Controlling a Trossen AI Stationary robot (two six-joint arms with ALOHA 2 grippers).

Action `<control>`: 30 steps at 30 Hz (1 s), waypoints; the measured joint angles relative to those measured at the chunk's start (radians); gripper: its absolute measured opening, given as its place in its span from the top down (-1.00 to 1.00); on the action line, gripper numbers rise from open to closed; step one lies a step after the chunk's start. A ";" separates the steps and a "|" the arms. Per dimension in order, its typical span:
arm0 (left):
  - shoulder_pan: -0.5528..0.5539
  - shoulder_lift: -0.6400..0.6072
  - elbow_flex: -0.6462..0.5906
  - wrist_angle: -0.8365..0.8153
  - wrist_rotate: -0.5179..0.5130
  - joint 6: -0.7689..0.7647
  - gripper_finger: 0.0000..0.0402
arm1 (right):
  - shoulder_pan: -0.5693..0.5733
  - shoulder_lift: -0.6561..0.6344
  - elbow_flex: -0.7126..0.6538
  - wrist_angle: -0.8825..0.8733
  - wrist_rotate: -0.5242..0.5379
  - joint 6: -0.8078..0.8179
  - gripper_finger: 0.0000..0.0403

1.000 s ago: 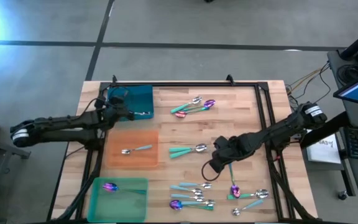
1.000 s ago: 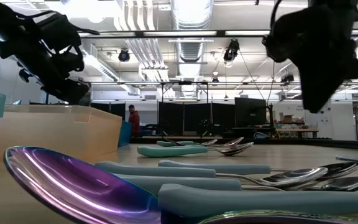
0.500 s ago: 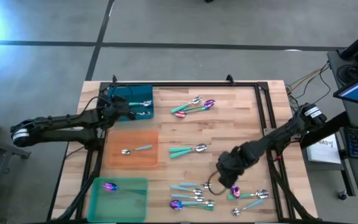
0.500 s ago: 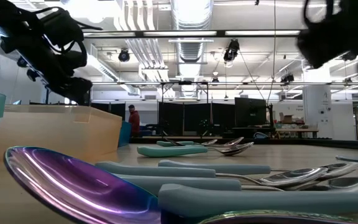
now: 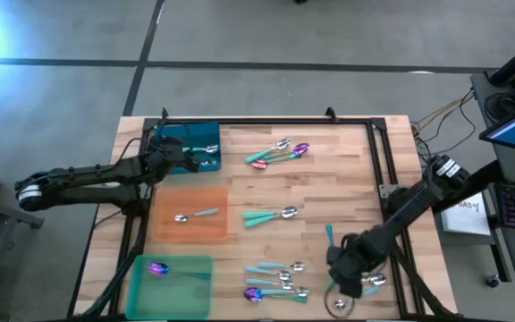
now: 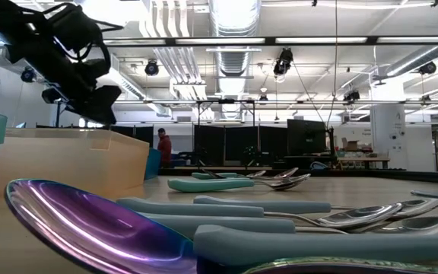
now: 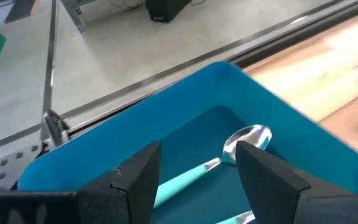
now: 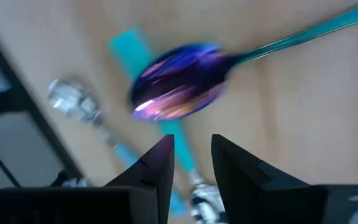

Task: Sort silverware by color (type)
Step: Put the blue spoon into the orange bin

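Note:
My left gripper point(image 5: 170, 159) point(image 7: 197, 162) hovers open over the blue tray point(image 5: 206, 134) at the far left. A silver spoon with a teal handle point(image 7: 244, 142) lies flat on the tray's floor just beyond the fingers. My right gripper point(image 5: 345, 273) point(image 8: 191, 146) hangs low over the loose silverware point(image 5: 372, 281) near the front right, fingers a little apart with nothing between them. Just beyond it, a purple-headed spoon point(image 8: 178, 81) lies on the wood across a teal handle point(image 8: 129, 45). One purple spoon point(image 5: 157, 267) lies in the green tray point(image 5: 195, 295).
The orange tray point(image 5: 208, 199) between the blue and green ones holds one light-blue-handled spoon point(image 5: 195, 216). More silverware lies on the wood at the far middle point(image 5: 280, 152), the centre point(image 5: 271, 216) and the near middle point(image 5: 275, 279). The purple-headed spoon's teal handle point(image 5: 330, 234) lies behind my right gripper.
My right gripper has moved from the table's middle toward the near edge and slightly right, dropping over the front-right spoons. A teal-handled spoon that was not in the blue tray a second ago now lies there below my left gripper, which has stayed over the tray.

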 joint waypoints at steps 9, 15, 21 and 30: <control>0.000 -0.018 0.000 0.056 0.002 0.022 0.04 | 0.165 0.053 0.000 0.138 -0.003 -0.077 0.51; 0.000 -0.041 0.000 0.100 0.001 0.022 0.04 | 0.203 0.083 0.000 0.157 -0.003 -0.087 0.53; 0.000 -0.074 0.000 0.104 0.001 0.022 0.04 | 0.215 0.128 0.001 0.205 -0.002 -0.101 0.53; 0.000 -0.106 0.000 0.106 0.000 0.023 0.04 | 0.223 0.206 0.006 0.202 0.010 -0.138 0.57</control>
